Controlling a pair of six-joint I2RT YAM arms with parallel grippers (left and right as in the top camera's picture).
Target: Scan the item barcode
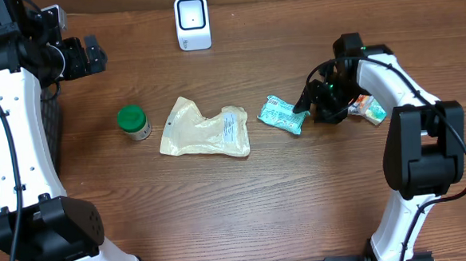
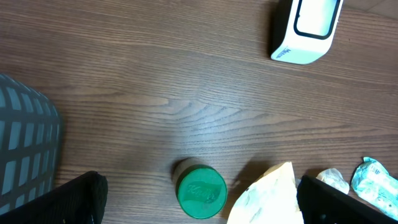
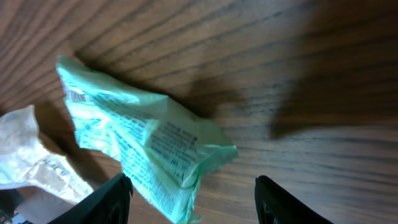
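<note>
The item to scan looks to be the mint packet (image 1: pixel 282 114), lying flat on the desk (image 1: pixel 245 210) right of centre in the overhead view, its left end near the beige pouch (image 1: pixel 205 128). The right arm (image 1: pixel 390 82) hangs low over its right end. In the right wrist view the right jaws stand part open with nothing clamped: the packet's crumpled corner (image 3: pixel 186 180) reaches in beside one finger (image 3: pixel 115 199) and bare wood shows before the other. The left jaws are spread wide and empty at the upper left, over the desk above the green-capped bottle (image 2: pixel 200 191). The scanner (image 1: pixel 192 22) sits at top centre, well apart from the packet. The main risk is a poor bite: the film is thin and creased, so closing may catch only the corner and let it slip or flop on the carry. The fingers could also scrape the wood and shove the packet against the pouch. Printed lines show on the top face, but I cannot tell where the barcode is; if it faces down or lies across a crease, the scanner may not read it. A small orange-and-white packet (image 1: pixel 368 109) just right of the wrist could be knocked.
</note>
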